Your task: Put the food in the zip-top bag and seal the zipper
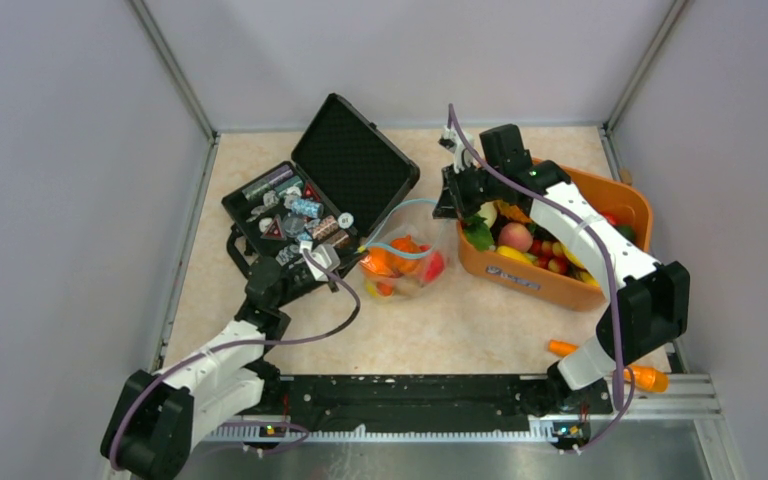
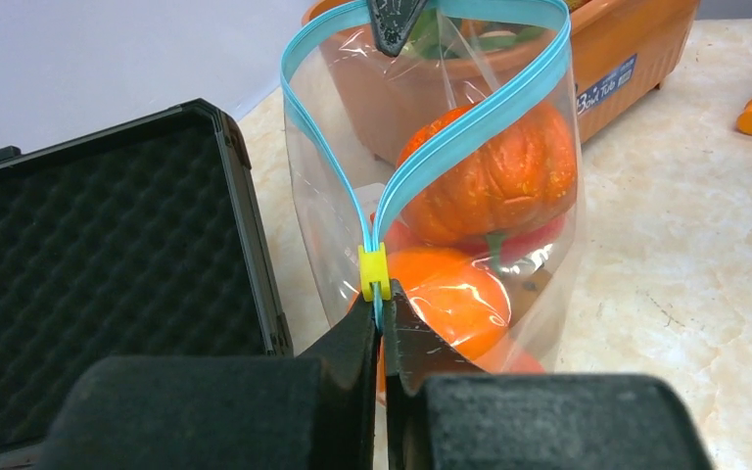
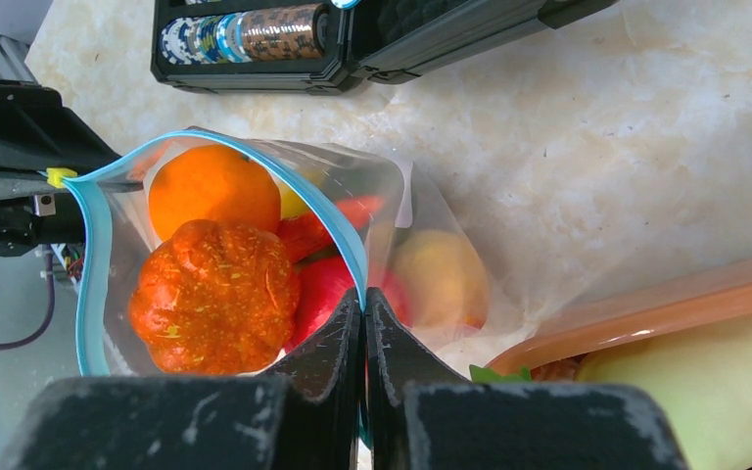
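Teal zipper (image 2: 470,127) clamped by L gripper (image 2: 382,304) & R gripper (image 3: 363,299) at opp. ends; bag (image 2: 325,245) mouth gaping, food (image 3: 215,294) inside.

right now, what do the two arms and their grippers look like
Both the left arm and the right arm have white shells on the links and chunky black joint housings. A purple cable loops loosely along each arm. The left gripper and the right gripper are matte black, with blocky, grainy bodies that taper into slim pointed fingers.
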Tool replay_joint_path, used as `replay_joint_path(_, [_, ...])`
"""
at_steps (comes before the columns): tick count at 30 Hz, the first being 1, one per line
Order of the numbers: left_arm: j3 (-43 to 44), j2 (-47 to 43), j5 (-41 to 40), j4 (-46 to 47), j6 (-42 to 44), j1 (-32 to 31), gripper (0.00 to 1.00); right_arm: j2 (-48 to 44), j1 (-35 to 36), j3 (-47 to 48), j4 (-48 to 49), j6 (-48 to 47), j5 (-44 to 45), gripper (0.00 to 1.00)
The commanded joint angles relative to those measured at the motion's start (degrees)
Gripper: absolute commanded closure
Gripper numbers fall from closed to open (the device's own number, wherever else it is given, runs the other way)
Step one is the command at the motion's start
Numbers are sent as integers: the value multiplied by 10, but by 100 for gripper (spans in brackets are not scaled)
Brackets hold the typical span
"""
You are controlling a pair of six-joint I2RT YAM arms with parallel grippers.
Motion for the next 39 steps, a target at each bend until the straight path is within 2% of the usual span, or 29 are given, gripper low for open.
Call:
replay_joint_path(1, [16, 2, -7, 15, 15, 2, 100, -16, -6, 30, 5, -6, -11, 99])
replay_joint_path(4, [17, -6, -8, 8, 20, 2, 100, -16, -6, 32, 3, -7, -5, 94])
replay_joint_path(5, [18, -9, -7, 5, 22, 2, 100, -16, -6, 34, -1, -8, -5, 88])
replay_joint_path(7, [20, -16, -4, 0, 19, 2, 100, -20, -6, 37, -1, -11, -3, 66])
replay_joint_path(8, [22, -20, 2, -1, 14, 2, 100, -26, -6, 40, 0, -16, 0, 59])
replay_joint_path(10, [33, -30, 11, -18, 5, 2, 100, -49, -6, 41, 17, -36, -4, 50])
replay_joint_path(14, [51, -41, 39, -51, 4, 2, 100, -130, -6, 0, 102, -99, -57, 39])
replay_joint_path(17, [60, -41, 57, -66, 1, 2, 100, -190, 0, -40, 177, -127, -100, 36])
replay_joint_path(20, [71, -40, 79, -78, -3, 2, 100, -222, 45, -67, 204, -176, -111, 35])
replay_joint_path(25, [95, -38, 97, -119, 3, 2, 100, -208, 173, -97, 185, -281, 12, 43])
replay_joint_path(27, [94, -40, 93, -123, 2, 2, 100, -194, 201, -109, 199, -298, 40, 47])
replay_joint_path(32, [93, -43, 94, -136, 2, 2, 100, -192, 222, -166, 305, -316, 34, 51])
replay_joint_path(39, [95, -54, 92, -155, 9, 2, 100, -163, 238, -167, 307, -366, -16, 58])
